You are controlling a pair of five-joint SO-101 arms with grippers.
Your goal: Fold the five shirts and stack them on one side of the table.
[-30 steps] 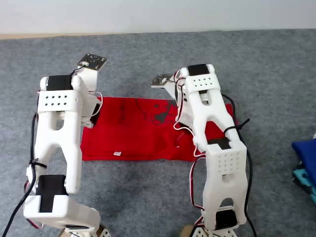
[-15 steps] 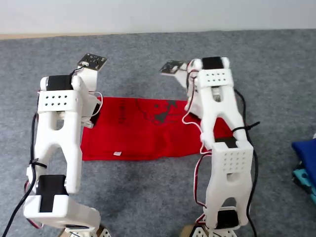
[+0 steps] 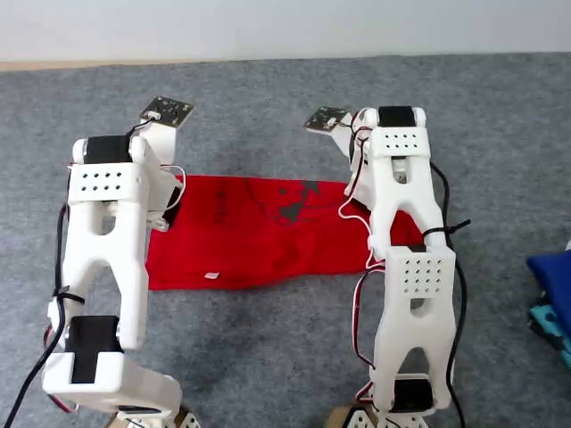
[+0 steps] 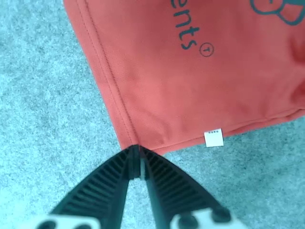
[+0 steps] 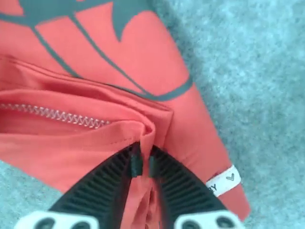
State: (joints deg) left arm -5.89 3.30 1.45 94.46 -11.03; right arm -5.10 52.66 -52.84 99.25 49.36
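The grey table carries the red shirt, spread as a wide band across the middle of the frame between the two arms, with blue cloth at the right edge. The right pincer is clamped on a bunched fold of the shirt. The left pincer is closed on nothing above the very tip of a corner. That thin hold may slip when lifted, and uneven pulls would skew the fold.

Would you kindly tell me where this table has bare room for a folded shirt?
Bare: the far table strip beyond the red shirt, and the near patch between the arm bases. Crowded: the middle, where the right gripper clamps it, and the right edge by the blue pile.
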